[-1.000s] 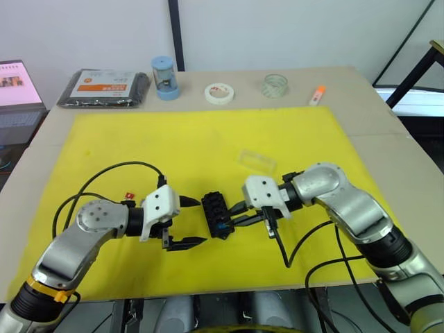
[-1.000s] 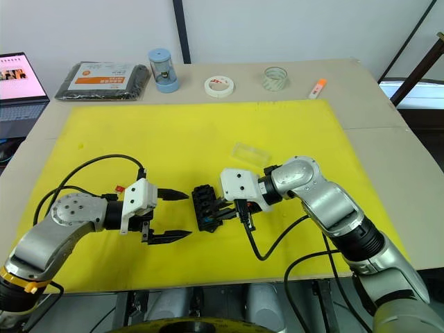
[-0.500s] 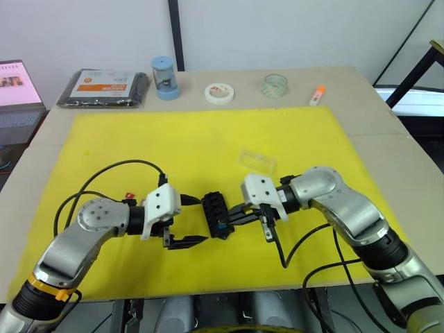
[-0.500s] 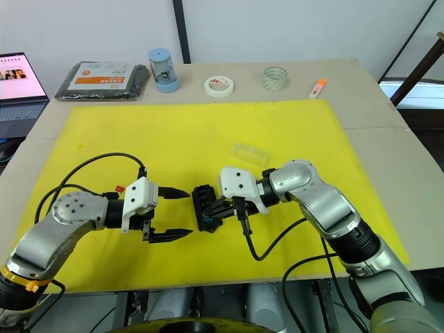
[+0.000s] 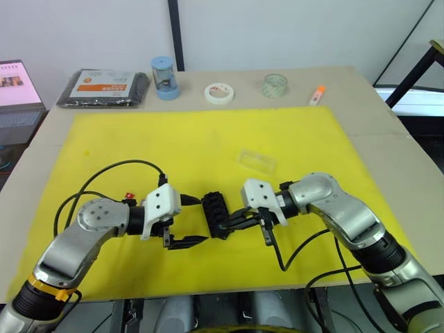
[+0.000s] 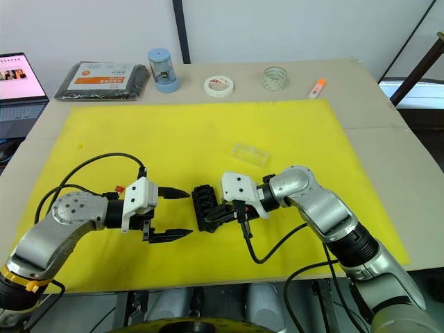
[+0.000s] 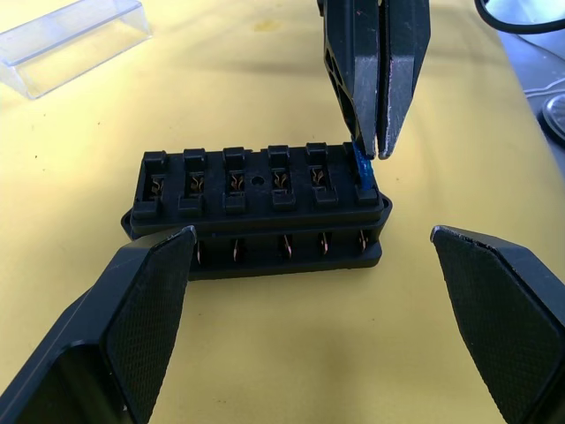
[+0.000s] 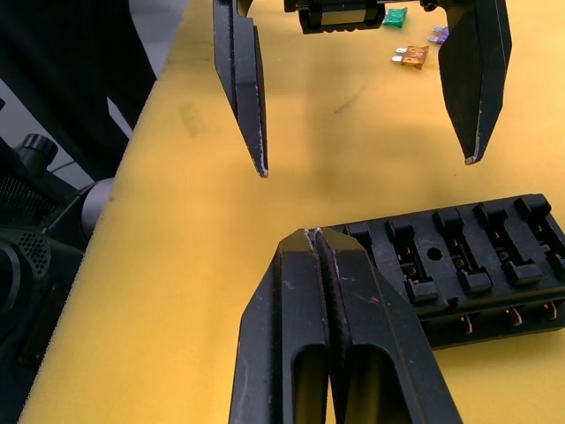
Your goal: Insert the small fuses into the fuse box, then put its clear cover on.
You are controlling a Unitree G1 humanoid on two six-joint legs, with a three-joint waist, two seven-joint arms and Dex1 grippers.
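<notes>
- Right gripper (image 7: 371, 146) has eased lower; fingers press a blue fuse (image 7: 362, 164) into the fuse box (image 5: 217, 214) end slot, mid-mat.
- Left gripper (image 5: 189, 221) released, unmoved.
- Clear cover (image 5: 257, 160) lies apart, not fitted.

You had yellow mat (image 5: 208, 146) on counter (image 5: 388, 152); black packet (image 5: 104, 87), blue canister (image 5: 165, 78), two tape rolls (image 5: 219, 92) (image 5: 275, 85), orange marker (image 5: 318, 94) along far edge.

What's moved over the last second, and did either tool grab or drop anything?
The right tool has eased slightly lower, pressing a tiny blue fuse into the end slot of the small black plastic fuse box. No new grab, but its fingers have shut and no longer hold the fuse between them. The open left tool, the box and the clear plastic cover stayed put.
</notes>
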